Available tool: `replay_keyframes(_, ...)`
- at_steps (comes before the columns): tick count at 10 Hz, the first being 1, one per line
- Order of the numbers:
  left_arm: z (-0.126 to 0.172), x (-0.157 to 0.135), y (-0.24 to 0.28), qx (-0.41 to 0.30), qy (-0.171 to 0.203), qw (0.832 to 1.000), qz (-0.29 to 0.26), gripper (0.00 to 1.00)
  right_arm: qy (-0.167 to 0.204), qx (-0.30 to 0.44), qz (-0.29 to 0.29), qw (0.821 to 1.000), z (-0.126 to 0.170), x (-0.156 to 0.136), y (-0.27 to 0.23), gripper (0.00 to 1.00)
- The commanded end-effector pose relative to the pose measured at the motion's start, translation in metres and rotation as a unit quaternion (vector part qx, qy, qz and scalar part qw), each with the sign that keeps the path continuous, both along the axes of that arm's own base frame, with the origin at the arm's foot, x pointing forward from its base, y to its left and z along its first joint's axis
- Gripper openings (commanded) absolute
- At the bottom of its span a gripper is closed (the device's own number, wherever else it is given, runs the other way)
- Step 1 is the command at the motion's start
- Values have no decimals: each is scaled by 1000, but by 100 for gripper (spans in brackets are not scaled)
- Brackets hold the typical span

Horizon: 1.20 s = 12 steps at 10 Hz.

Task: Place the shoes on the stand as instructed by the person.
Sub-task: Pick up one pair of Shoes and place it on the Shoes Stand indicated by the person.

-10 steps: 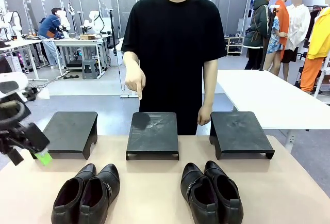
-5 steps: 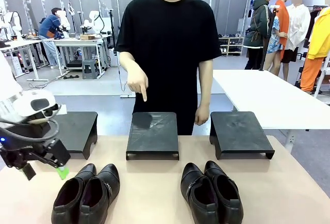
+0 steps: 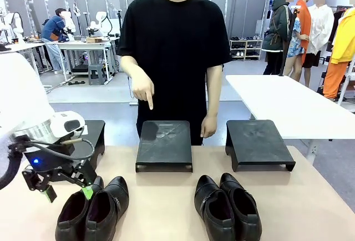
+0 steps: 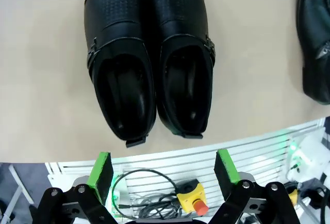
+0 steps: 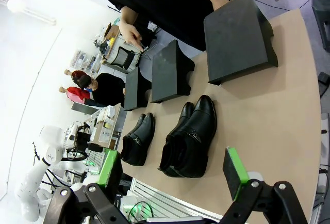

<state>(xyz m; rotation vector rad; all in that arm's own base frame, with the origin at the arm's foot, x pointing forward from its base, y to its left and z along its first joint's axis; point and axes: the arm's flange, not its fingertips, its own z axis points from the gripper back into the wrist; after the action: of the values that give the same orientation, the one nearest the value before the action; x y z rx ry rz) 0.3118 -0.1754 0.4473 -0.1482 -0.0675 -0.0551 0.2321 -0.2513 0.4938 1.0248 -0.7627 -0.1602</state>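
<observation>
At the near left, the left gripper (image 3: 69, 192) hangs low over the tan table (image 3: 161, 207), just by the heels of the left pair of shoes (image 3: 91, 207). In the left wrist view the left gripper (image 4: 165, 170) has its green pads (image 4: 101, 170) spread wide with nothing between them. There the left pair of shoes (image 4: 149, 64) lies just beyond the pads, heels toward them, the two shoes touching side by side with toes pointing far.

Behind that arm, at the far left of the table, stands the left stand (image 3: 91, 135), partly hidden. The middle stand (image 3: 164, 144) sits at the far centre. The person (image 3: 175, 46) stands behind it, with the pointing hand (image 3: 144, 88) above its far edge, index finger aimed down. The other hand (image 3: 208, 125) hangs at the person's side.

The right pair of shoes (image 3: 227, 205) lies at the near right of centre, toes far, shoes touching. The right stand (image 3: 258, 142) is beyond it, at the far right.

In the right wrist view, the right gripper (image 5: 172, 168) is held high, well apart from the shoes, jaws wide and empty.
</observation>
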Motion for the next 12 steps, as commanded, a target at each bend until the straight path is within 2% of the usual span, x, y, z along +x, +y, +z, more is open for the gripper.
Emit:
replay_keyframes(1, -41, -12, -2, 17, -11, 1000, 22, 100, -6, 6, -1, 1000, 1, -1, 0, 100)
replay_keyframes(4, -67, -13, -7, 52, -33, 997, 47, 100, -6, 6, -1, 1000, 1, -1, 0, 100)
replay_keyframes(7, -90, -13, -4, 55, -44, 996, 56, 100, -6, 6, -1, 1000, 1, -1, 0, 100)
replay_keyframes(12, -126, -23, 2, 60, -29, 996, 58, 100, -6, 6, -1, 1000, 1, -1, 0, 100)
